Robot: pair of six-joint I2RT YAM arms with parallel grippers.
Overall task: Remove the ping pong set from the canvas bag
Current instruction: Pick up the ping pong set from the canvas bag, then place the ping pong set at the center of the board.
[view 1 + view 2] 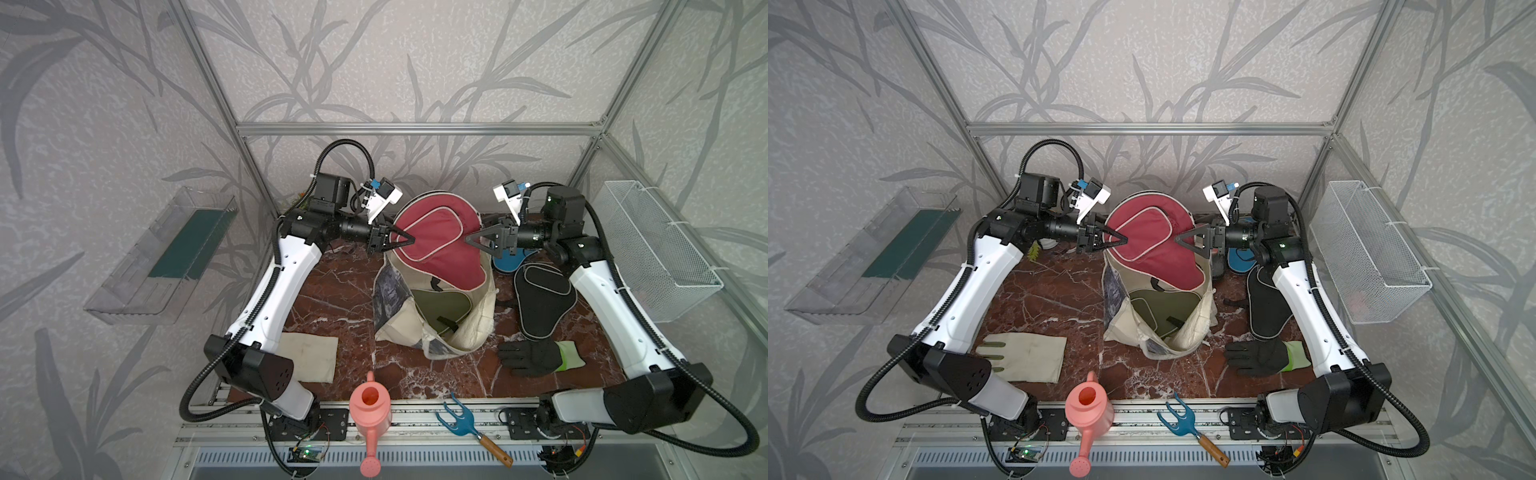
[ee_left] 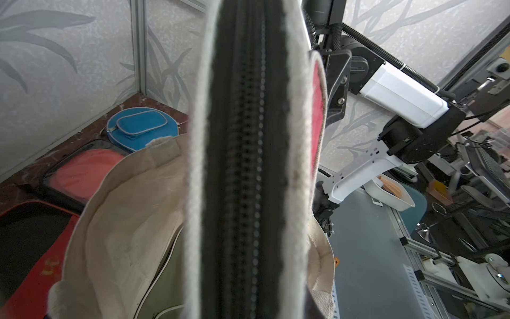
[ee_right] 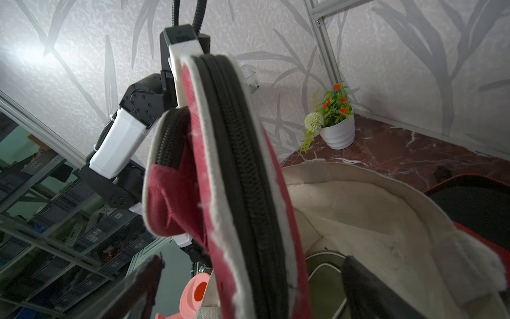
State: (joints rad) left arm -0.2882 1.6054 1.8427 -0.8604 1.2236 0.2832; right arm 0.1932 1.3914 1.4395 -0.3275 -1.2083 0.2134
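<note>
A maroon paddle case (image 1: 440, 249) (image 1: 1152, 249) of the ping pong set hangs over the mouth of the cream canvas bag (image 1: 478, 328) (image 1: 1200, 328). My left gripper (image 1: 409, 241) (image 1: 1123, 240) is shut on its left edge. The case's black zip edge (image 2: 242, 165) fills the left wrist view. My right gripper (image 1: 469, 241) (image 1: 1179, 240) (image 3: 252, 259) stands open, with its fingers (image 3: 143, 284) on either side of the case's right edge (image 3: 234, 179). An olive case (image 1: 444, 307) (image 3: 325, 279) lies inside the bag. On the table to the right lie a black case (image 1: 540, 299) and a blue case (image 1: 509, 264) (image 2: 140, 128).
A black box with red edge (image 2: 27, 234) (image 3: 474, 198) lies behind the bag. A black glove (image 1: 530, 357), a cream glove (image 1: 1025, 353), a pink watering can (image 1: 370, 409) and a blue hand rake (image 1: 461, 419) lie near the front. A flower pot (image 3: 338, 132) stands in the back corner.
</note>
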